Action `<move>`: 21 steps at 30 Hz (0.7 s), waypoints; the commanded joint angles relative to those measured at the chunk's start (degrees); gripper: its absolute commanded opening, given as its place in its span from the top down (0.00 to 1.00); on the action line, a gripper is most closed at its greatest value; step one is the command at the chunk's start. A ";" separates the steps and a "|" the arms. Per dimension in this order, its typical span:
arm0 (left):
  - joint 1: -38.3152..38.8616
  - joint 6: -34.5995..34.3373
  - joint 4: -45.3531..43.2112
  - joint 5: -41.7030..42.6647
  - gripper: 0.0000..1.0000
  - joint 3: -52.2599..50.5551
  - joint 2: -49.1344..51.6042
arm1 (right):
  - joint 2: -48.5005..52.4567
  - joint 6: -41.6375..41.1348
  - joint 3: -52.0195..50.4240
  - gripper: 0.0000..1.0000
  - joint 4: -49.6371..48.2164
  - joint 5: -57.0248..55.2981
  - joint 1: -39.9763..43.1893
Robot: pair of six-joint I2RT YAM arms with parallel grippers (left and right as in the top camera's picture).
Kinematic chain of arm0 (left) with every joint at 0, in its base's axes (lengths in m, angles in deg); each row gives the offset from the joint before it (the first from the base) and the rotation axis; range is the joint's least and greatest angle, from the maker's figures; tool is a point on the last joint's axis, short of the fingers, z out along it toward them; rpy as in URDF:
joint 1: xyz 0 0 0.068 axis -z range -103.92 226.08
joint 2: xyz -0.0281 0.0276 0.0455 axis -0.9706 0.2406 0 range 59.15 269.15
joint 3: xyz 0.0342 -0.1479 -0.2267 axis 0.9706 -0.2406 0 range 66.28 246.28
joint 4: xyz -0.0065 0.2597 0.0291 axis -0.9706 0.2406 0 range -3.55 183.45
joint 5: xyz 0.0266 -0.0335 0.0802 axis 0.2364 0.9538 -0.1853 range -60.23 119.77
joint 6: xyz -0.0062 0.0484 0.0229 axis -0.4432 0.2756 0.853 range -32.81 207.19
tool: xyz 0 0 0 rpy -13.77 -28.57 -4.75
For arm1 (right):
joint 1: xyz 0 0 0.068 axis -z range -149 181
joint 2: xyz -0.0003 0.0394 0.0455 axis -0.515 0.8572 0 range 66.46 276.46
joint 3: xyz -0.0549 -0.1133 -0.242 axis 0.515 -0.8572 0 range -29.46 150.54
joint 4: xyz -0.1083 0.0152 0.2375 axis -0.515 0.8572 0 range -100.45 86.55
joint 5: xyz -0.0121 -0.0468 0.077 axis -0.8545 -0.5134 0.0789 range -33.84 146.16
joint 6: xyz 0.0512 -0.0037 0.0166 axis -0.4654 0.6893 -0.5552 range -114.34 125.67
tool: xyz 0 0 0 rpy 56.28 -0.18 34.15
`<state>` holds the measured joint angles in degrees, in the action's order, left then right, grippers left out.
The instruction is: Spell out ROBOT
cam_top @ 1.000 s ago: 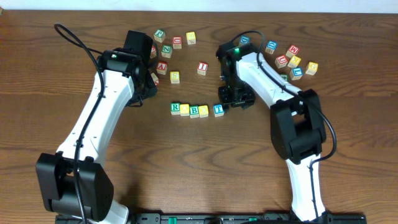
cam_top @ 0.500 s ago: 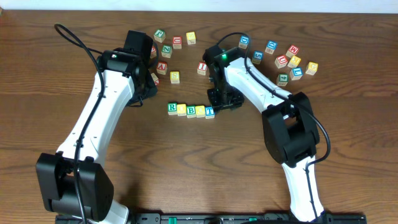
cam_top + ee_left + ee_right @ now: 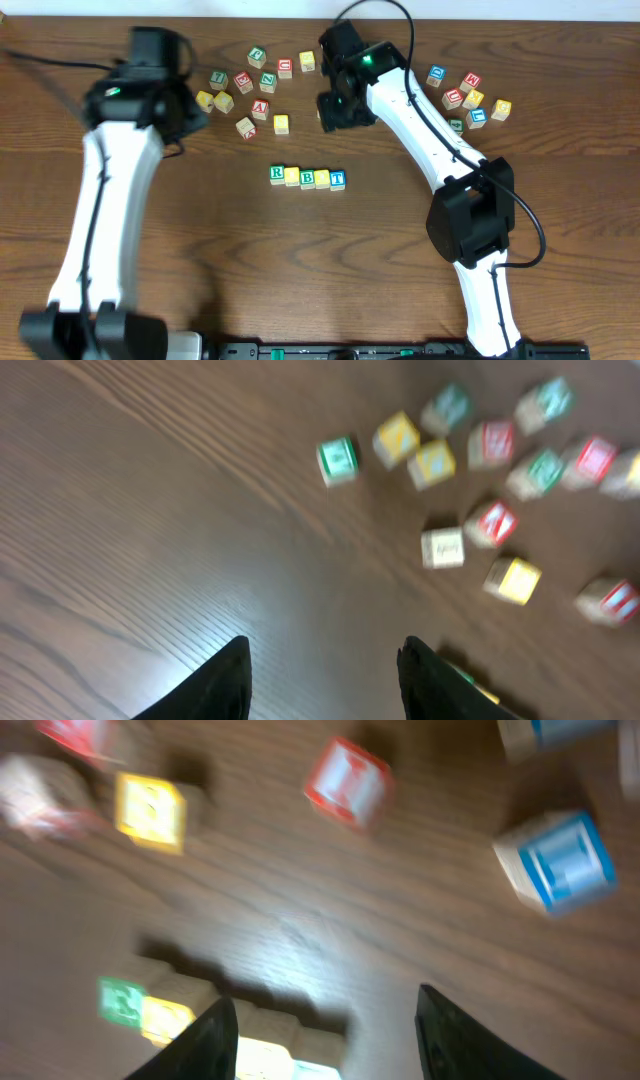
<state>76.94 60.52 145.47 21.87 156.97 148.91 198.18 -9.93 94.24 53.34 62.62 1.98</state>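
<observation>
R cube (image 3: pixel 277 173), green-framed, starts a short row near the middle of the wooden surface (image 3: pixel 300 260). After it come the first yellow cube (image 3: pixel 293 176), the green-framed B cube (image 3: pixel 308 179), the second yellow cube (image 3: pixel 322 180) and the blue-framed T cube (image 3: pixel 337 180). The five sit side by side, so close that no gaps show from overhead. The line dips slightly toward the T end, and neither arm touches it.

The right claw (image 3: pixel 327 997) hangs beyond the row on the far side, apart from it. Its wrist view is blurred, but the two dark fingers stand well apart with only the table and part of the row below them, so it is spread and empty. The same view shows the green and yellow end of the row low on the left, by one finger. A red-lettered cube (image 3: pixel 347 782) and a blue-framed cube (image 3: pixel 555 860) lie farther off.

The left claw (image 3: pixel 325 650) is up at the far left, well apart from the row. Its fingers also stand apart over bare wood, gripping nothing. Ahead of it the wrist view shows a green-framed cube (image 3: pixel 337 460) and, beyond that, several blurred yellow, red and green ones.

From overhead, a scatter of loose cubes (image 3: pixel 262 83) lies between the two arms beyond the row. A second cluster (image 3: pixel 465 100) lies off to the right of the right arm (image 3: pixel 420 120).
</observation>
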 commanded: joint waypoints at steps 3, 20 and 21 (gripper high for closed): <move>-5.60 1.18 -0.22 -0.79 0.53 1.38 -2.14 | 0.04 -3.63 -0.24 0.51 -6.75 6.82 -2.93; -11.93 1.16 0.44 -0.74 0.53 -0.55 -1.99 | 8.07 -7.58 -0.24 0.75 -16.33 2.40 -16.72; -11.93 1.16 0.46 -0.74 0.53 -0.76 -1.99 | 8.15 -7.87 -0.24 0.75 -16.22 2.36 -17.07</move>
<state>65.10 60.69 145.73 21.87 157.45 146.77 205.26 -16.31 94.17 37.01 66.16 -13.93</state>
